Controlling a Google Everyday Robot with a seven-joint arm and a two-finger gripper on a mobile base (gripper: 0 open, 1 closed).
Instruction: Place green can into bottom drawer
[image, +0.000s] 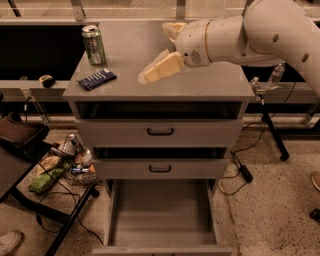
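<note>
The green can (94, 44) stands upright at the back left corner of the grey cabinet top (210, 85); it has a silver top and pale side markings. My gripper (147, 76) hovers over the middle of the cabinet top, pointing left, to the right of the can and clear of it. It holds nothing that I can see. The bottom drawer (160, 242) is pulled open below, and its flat grey floor is bare.
A flat dark-blue snack packet (97, 79) lies in front of the can. A white bowl (171, 27) sits at the back, hidden behind my arm. The two upper drawers (160, 131) are closed. A cluttered rack (65, 160) stands at left, and cables (245, 170) lie at right.
</note>
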